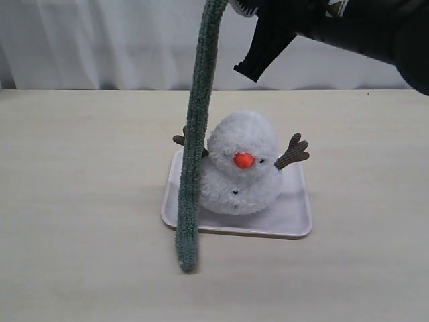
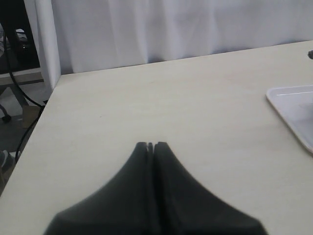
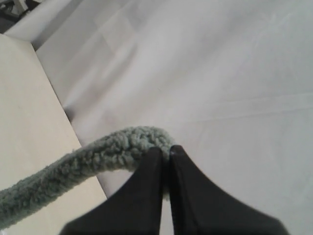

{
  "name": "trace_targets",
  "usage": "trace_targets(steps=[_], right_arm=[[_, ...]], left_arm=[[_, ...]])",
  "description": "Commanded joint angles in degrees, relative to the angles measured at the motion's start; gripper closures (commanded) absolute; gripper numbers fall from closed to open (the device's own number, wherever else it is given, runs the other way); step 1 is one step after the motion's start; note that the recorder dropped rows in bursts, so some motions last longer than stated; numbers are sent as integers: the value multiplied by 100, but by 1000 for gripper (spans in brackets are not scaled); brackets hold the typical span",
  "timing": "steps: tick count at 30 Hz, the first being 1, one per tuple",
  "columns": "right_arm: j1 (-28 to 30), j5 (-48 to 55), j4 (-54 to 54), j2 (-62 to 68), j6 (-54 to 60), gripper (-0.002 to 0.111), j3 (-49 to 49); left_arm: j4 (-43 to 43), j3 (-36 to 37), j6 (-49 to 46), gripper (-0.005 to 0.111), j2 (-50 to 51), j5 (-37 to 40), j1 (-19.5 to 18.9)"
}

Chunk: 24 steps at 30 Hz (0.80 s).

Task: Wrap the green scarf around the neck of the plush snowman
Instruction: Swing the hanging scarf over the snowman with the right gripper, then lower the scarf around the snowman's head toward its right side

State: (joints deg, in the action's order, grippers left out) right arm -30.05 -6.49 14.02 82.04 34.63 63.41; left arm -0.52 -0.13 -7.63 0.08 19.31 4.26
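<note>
Pale curtain (image 1: 100, 40) is hanging behind a light wooden table (image 1: 80, 221), where the plush snowman (image 1: 241, 178) is sitting on a white tray (image 1: 295, 218) about midway between the near and far edges. The right gripper (image 3: 166, 151) is pinching one end of the green scarf (image 1: 194, 147) high up. The scarf is dangling just beside the snowman, its lower end reaching toward the near edge. The left gripper (image 2: 150, 145) is hovering over bare tabletop, jaws pressed together and holding nothing.

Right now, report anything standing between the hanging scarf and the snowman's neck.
Nothing visible blocks it. The green scarf, pinched in the right hand, hangs beside the plush snowman, crossing in front of one brown arm. The snowman's neck is bare.
</note>
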Motion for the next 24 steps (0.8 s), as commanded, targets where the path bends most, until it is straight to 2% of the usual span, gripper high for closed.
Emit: trace_targets(steps=[1, 11, 19, 24], right_arm=[[274, -117, -154, 58, 52, 104, -21], [776, -97, -154, 217, -378, 104, -21], [792, -266, -154, 661, -432, 104, -21], [805, -31, -154, 912, -432, 104, -21]], left_arm=[[-8, 13, 32, 107, -8, -80, 44], [-8, 13, 32, 107, -8, -80, 44], [-8, 13, 32, 107, -8, -80, 44], [-8, 13, 32, 107, -8, -80, 44]])
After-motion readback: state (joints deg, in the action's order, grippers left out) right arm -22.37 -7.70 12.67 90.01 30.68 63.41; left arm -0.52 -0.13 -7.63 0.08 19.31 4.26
